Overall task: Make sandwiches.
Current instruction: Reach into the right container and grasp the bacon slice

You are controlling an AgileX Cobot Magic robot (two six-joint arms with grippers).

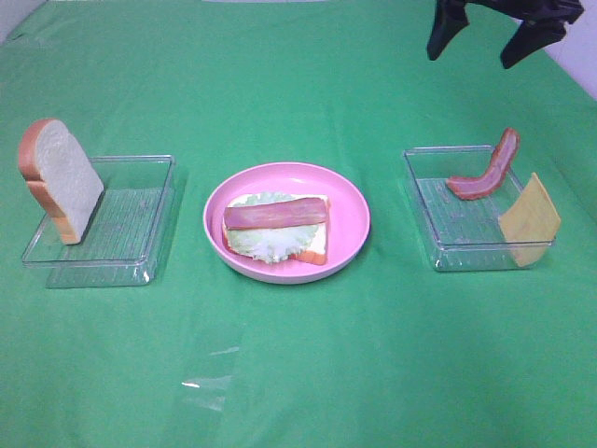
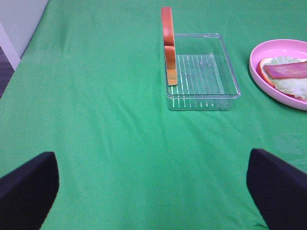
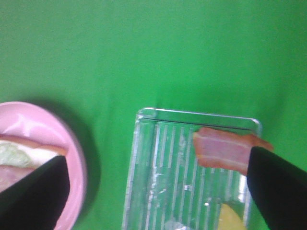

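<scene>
Now, left claw point(image 2: 153, 191): released, fingers wide, over bare bench cloth, well apart from the left tray point(image 1: 103, 263).
Right claw point(image 1: 474, 54): released, empty, raised toward the bench's far right corner.
Sandwich point(image 1: 276, 229): on the pink plate point(image 1: 350, 201), bench centre; bread, lettuce, bacon on top.
Spare bread point(image 1: 61, 182): upright at the left tray's left edge.
Right tray point(image 1: 422, 210): bacon strip point(image 1: 485, 177) at its far edge; cheese slice point(image 1: 529, 219) leaning on its right wall.

Matte black right tool point(image 1: 471, 56), tapered angular fingers point(image 1: 443, 33), black left tool point(image 2: 152, 191)
</scene>
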